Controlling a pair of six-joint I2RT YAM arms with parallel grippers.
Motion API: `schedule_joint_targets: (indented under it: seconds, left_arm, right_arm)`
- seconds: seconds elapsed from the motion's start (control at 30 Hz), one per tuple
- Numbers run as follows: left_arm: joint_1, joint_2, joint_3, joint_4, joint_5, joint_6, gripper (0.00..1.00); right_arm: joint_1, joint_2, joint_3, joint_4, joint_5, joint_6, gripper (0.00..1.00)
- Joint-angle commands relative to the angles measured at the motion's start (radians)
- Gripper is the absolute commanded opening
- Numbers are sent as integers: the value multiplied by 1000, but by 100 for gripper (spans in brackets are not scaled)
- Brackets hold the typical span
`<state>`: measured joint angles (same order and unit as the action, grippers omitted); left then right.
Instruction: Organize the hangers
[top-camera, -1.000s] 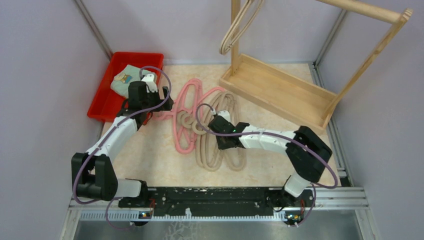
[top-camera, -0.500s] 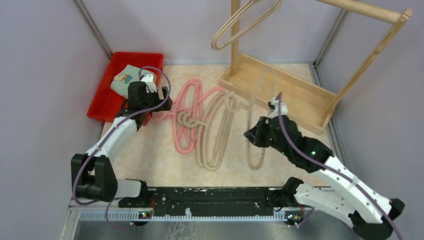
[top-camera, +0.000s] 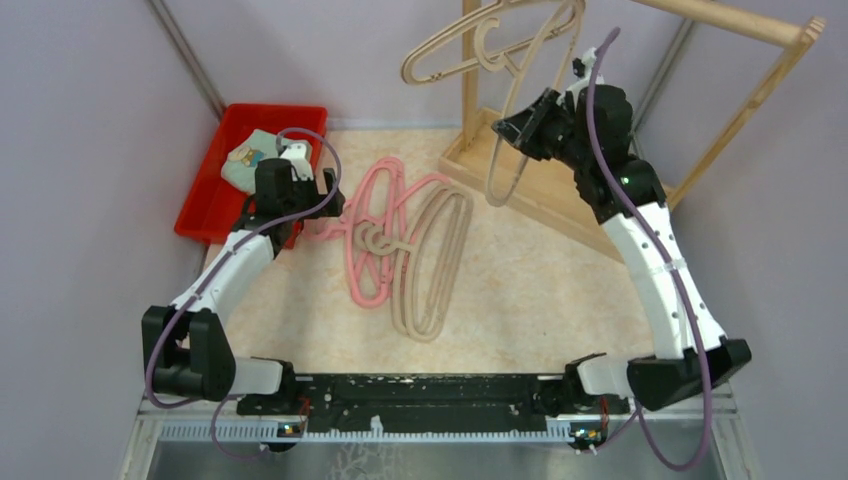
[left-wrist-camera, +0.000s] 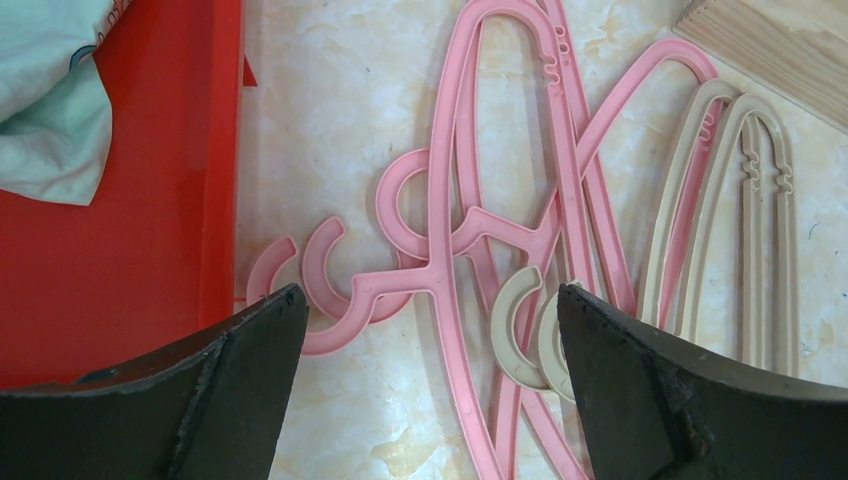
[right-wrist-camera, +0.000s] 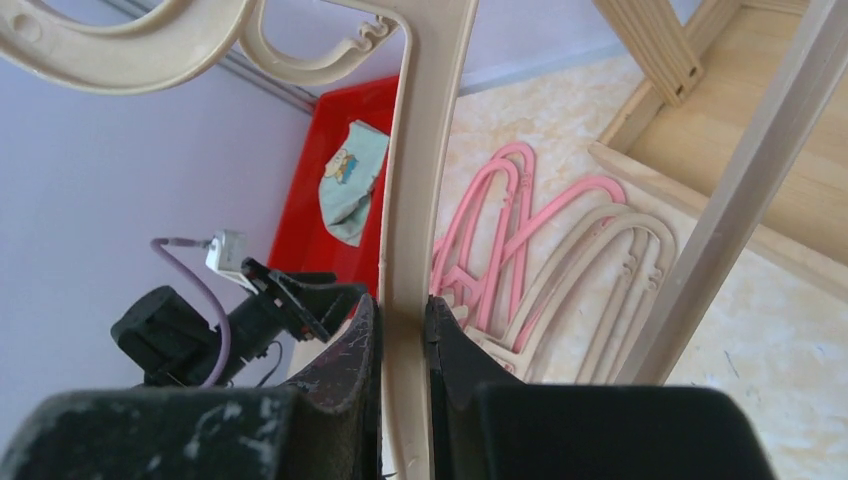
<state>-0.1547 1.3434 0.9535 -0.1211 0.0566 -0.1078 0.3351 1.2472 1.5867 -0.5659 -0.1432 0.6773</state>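
Black right end effector: fingers pressed together on the bar of the held hanger, pinching it; it is raised in the upper right of the top view, beside the rack.
Held hanger: beige, clear of the counter, hanging tilted with its lower loop over the rack's near corner.
Upper hanger: beige, tilted at the top centre of the top view, by the rack's post; what carries it cannot be told.
Left end effector: fingers spread wide, gripping nothing, left of centre in the top view, over the hooks of the pink hangers.
Pink hangers: flat on the counter, overlapping, at centre.
Beige hangers: on the counter just right of the pink ones, touching them.
Bin: red, upper left, with a pale cloth inside.
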Motion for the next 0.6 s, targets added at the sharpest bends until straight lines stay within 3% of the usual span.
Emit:
schedule_joint_targets:
  seconds: [0.0,0.33,0.57]
  left_arm:
    - [4,6,30,16,7,3,100]
    - [4,46,52,26,-25,14,100]
    - [4,75,79,23,-37,20,100]
  right_arm:
    - [-53,76,112,180,-162,37,0]
    - [-197,183,102,553,-234,247,0]
    - [-209,285,160,635,-195,319,0]
